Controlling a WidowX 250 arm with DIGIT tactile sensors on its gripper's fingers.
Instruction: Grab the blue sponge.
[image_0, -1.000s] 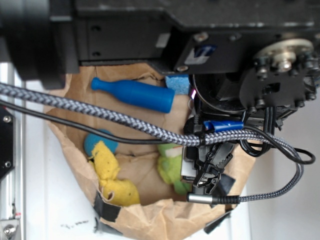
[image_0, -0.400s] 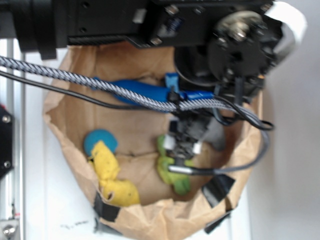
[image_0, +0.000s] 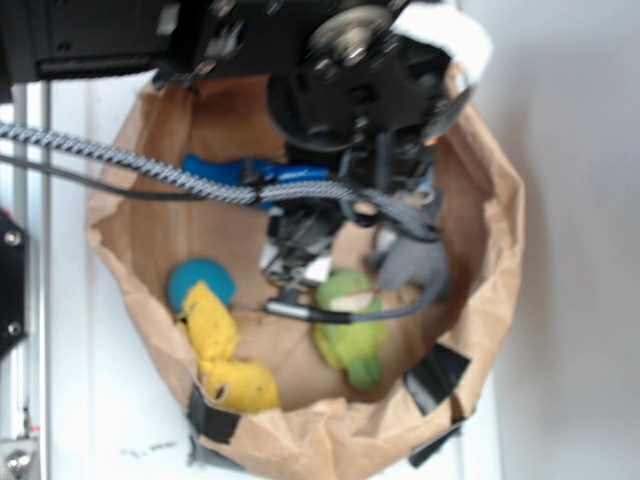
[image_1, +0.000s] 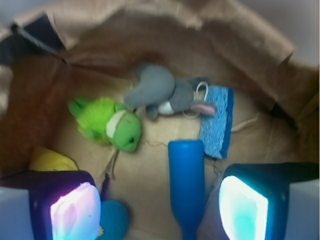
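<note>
The blue sponge (image_1: 217, 122) lies flat on the floor of the brown paper bag (image_1: 150, 35), ahead and right of centre in the wrist view. A grey plush mouse (image_1: 160, 92) touches its left edge. My gripper (image_1: 160, 210) is open above the bag floor, its lit pads (image_1: 75, 212) wide apart with nothing held. The smooth blue bottle (image_1: 186, 185) lies between the pads, its wide end reaching the sponge's near corner. In the exterior view my gripper (image_0: 295, 270) hangs over the bag's middle, and the arm hides the sponge.
A green plush toy (image_1: 107, 122) lies left of the mouse, a teal ball (image_1: 114, 220) and a yellow toy (image_1: 50, 160) near the left pad. The bag's walls (image_0: 490, 230) rise all around. Cables (image_0: 120, 165) cross above the bag.
The arm has swung left from the bag's right side to above its middle. The grey mouse has come into view in the exterior view. No object has moved.
</note>
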